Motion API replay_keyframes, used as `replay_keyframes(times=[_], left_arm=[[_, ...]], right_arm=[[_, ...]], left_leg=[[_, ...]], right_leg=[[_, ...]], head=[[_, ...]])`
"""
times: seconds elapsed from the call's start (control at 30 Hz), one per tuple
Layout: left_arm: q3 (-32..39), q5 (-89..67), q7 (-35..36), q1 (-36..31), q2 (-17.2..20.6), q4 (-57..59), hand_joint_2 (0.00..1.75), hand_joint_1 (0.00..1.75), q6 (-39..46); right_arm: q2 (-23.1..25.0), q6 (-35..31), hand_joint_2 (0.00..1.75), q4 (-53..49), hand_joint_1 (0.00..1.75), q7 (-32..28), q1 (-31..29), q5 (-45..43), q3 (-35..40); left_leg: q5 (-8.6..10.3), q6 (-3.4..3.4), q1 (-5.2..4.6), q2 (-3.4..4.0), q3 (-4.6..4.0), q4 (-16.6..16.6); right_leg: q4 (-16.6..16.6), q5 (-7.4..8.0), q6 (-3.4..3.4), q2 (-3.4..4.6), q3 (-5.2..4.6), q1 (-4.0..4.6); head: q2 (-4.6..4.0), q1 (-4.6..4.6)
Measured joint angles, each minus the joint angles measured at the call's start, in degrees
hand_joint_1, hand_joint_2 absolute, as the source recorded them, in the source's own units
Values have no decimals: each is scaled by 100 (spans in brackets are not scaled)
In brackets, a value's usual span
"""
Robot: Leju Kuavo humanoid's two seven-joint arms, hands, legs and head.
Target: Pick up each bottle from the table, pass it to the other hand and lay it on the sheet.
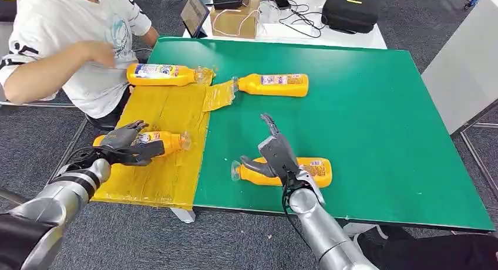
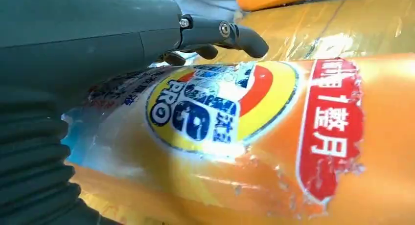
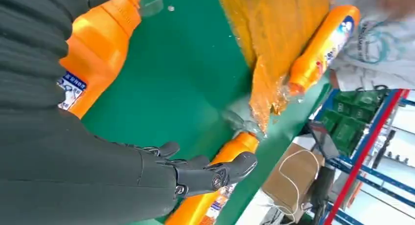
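An orange bottle [image 1: 163, 142] [image 2: 254, 137] lies on the yellow sheet [image 1: 167, 108], cap toward the green table [image 1: 364, 117]. My left hand [image 1: 124, 144] curves loosely around its base, and its fingers [image 2: 235, 34] stand a little off the bottle. A second bottle [image 1: 314, 170] [image 3: 93, 54] lies near the table's front edge. My right hand [image 1: 277, 154] [image 3: 205, 173] hovers over its neck with fingers stretched out, holding nothing. A third bottle [image 1: 160, 74] [image 3: 320, 46] lies at the sheet's far end. Another [image 1: 276, 84] [image 3: 230, 154] lies on the green with its cap at the sheet's corner.
A person in a white shirt [image 1: 70, 41] sits at the far left beside the sheet, one hand raised. Behind the green table, a white table carries a cardboard box [image 1: 235, 19], a tablet [image 1: 194, 12] and a black case [image 1: 350, 10].
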Motion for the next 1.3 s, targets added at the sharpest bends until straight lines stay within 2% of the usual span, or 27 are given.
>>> replay_keyframes(times=[0.13,0.23,0.27,0.43,0.67,1.0,1.23,1.27,1.3], left_arm=[[501,743,-852,234,-2,-96,0,0,315],[848,955,-924,339,-39,-160,0,0,393],[953,1049,-935,367,-53,-188,175,0,349],[1696,2044,-1335,511,-289,-409,175,0,-348],[2579,3250,-1678,838,-945,-877,175,0,-1706],[2824,3479,-1702,1043,-1327,-1211,175,0,-2116],[2704,3557,-1696,1135,-1615,-1530,175,0,-2083],[2660,3610,-1693,1144,-1637,-1567,175,0,-2127],[2625,3650,-1691,1143,-1652,-1596,175,0,-2147]], right_arm=[[-125,-199,175,177,0,297,-17,498,87],[-238,-282,175,321,0,411,-14,651,107],[-275,-284,175,363,0,466,-14,715,111],[-487,-284,175,596,0,782,-32,1111,111],[-772,-310,175,892,0,1071,-244,1735,96],[-940,-262,175,1034,0,1351,-360,2161,83],[-1130,297,175,1215,0,1772,-554,2781,111],[-1152,386,175,1248,84,1796,-599,2841,118],[-1169,519,175,1305,154,1823,-666,2911,133]], left_leg=[[0,0,1,0,0,0],[0,0,-1,1,0,0],[0,0,-1,2,0,1],[0,1,-2,-9,0,2],[0,3,-10,-6,6,2],[1,7,-10,-4,12,3],[3,12,-12,-13,12,3],[4,13,-12,-12,12,3],[4,14,-13,-11,13,4]], right_leg=[[-1,-1,-1,0,-4,1],[-1,0,0,0,-4,-1],[-1,0,0,0,-4,-1],[-3,0,0,-9,-1,-3],[-5,1,2,-9,6,-12],[-6,3,3,-8,7,-11],[-15,7,10,-11,19,-14],[-16,8,12,-11,20,-14],[-17,11,17,-10,19,-15]], head=[[0,0],[0,2],[0,0],[0,2],[0,2],[2,-2],[2,0],[0,0],[0,-2]])
